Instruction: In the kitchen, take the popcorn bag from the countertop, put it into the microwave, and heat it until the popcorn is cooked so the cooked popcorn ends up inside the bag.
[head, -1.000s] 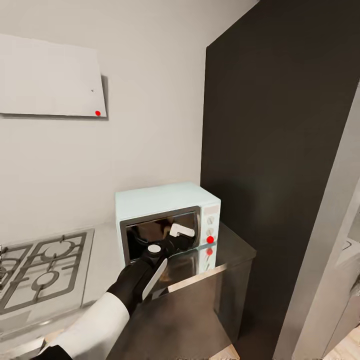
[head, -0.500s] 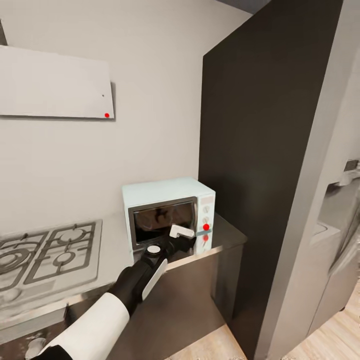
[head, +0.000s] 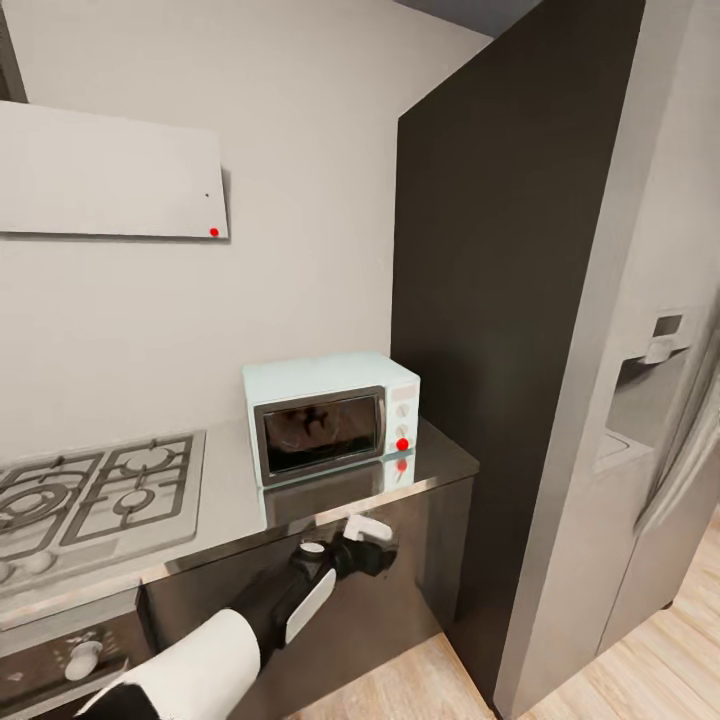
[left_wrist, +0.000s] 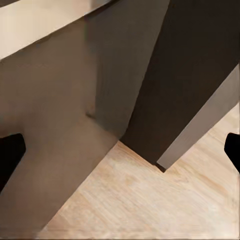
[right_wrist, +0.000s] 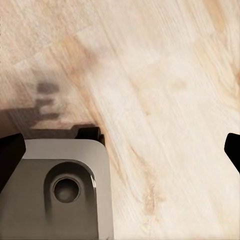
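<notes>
The mint-blue microwave (head: 330, 415) stands on the grey countertop (head: 440, 465) beside a dark tall panel. Its dark glass door is closed and a round red light (head: 402, 444) glows under its two white knobs. The popcorn bag and the popcorn are out of view. My left gripper (head: 372, 540) hangs below the counter's edge, in front of the dark cabinet face. In the left wrist view this gripper (left_wrist: 120, 150) is open and empty, its dark fingertips (left_wrist: 10, 150) far apart. My right gripper (right_wrist: 120, 150) is also open and empty, pointing down at the wooden floor.
A gas hob (head: 90, 495) is set into the counter left of the microwave, with oven knobs (head: 82, 660) below it. A white hood (head: 110, 175) hangs on the wall. A steel fridge (head: 650, 420) stands at the right. Part of my grey base (right_wrist: 55, 190) lies under the right gripper.
The whole view has pulled back from the counter, so the microwave looks smaller. My left arm has dropped from the microwave's door to below the counter's edge.
</notes>
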